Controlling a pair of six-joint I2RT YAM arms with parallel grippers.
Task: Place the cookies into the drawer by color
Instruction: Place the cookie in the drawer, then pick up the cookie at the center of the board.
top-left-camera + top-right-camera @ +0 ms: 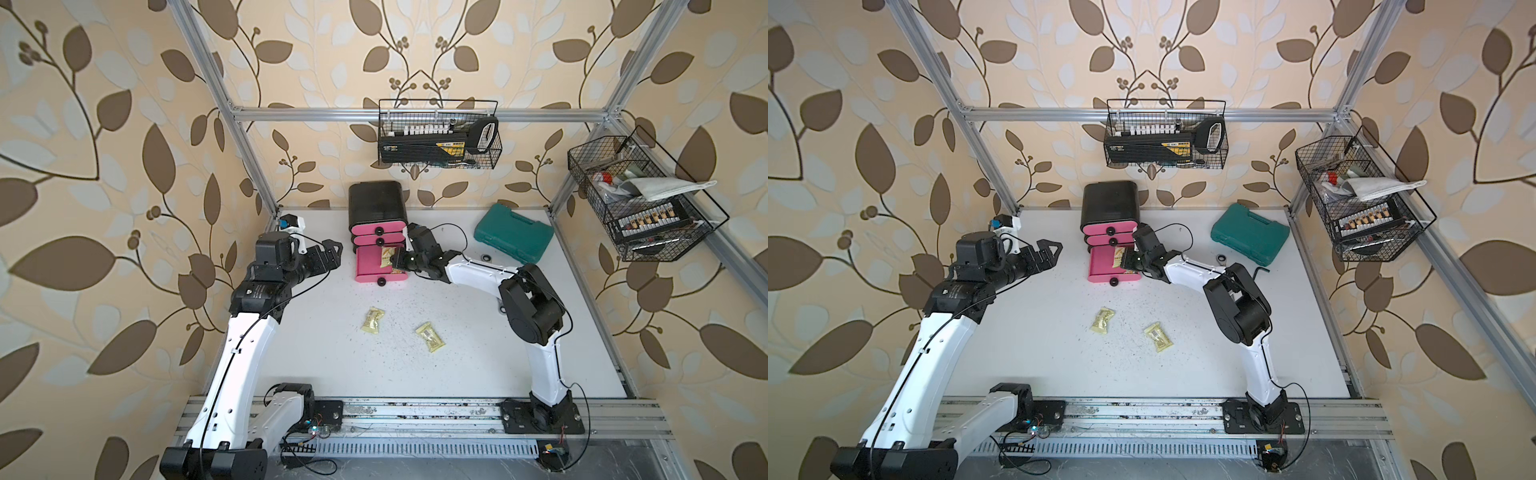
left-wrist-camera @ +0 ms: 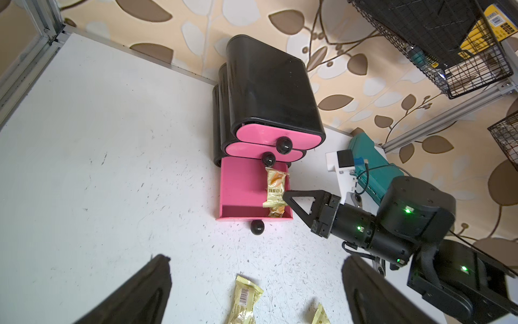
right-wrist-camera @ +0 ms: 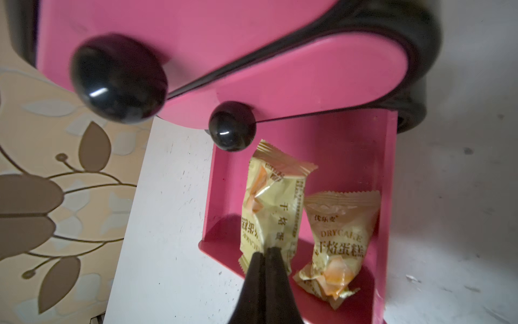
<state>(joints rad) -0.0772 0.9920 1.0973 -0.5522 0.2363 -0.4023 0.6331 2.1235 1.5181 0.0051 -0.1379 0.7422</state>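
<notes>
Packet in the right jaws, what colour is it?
The packet is pale yellow with orange print; best in the right wrist view.

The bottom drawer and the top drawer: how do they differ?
The bottom drawer is pulled out; the top drawer is shut. The bottom drawer shows a loose cookie inside, and the right gripper holds a second cookie over it; the top drawer shows only its front. Both are pink with black knobs.

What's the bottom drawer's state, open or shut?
Open: bottom drawer pulled out from the cabinet, pink tray exposed, yellow packet lying inside.
</notes>
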